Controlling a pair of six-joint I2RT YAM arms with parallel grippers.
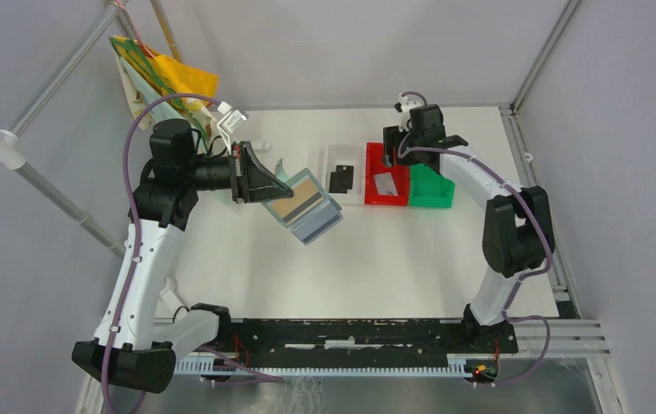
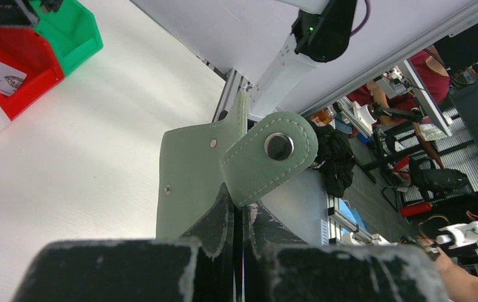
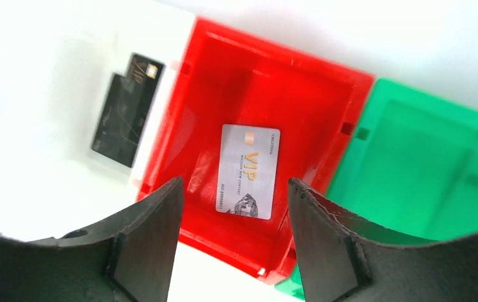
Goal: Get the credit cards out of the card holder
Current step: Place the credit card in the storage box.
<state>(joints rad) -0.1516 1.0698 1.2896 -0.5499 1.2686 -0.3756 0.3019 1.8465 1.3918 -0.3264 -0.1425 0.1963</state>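
White table (image 1: pixel 394 259), grey walls (image 1: pixel 350 43), alu frame posts (image 1: pixel 546 52), even light

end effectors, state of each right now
Left end effector: closed on the grey-green folding card holder.
Right end effector: open, empty, above the red plastic bin.

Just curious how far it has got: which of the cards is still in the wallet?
The tan-gold card, tucked in the card holder. Two black cards lie in the white bin, the silvery card in the red bin.
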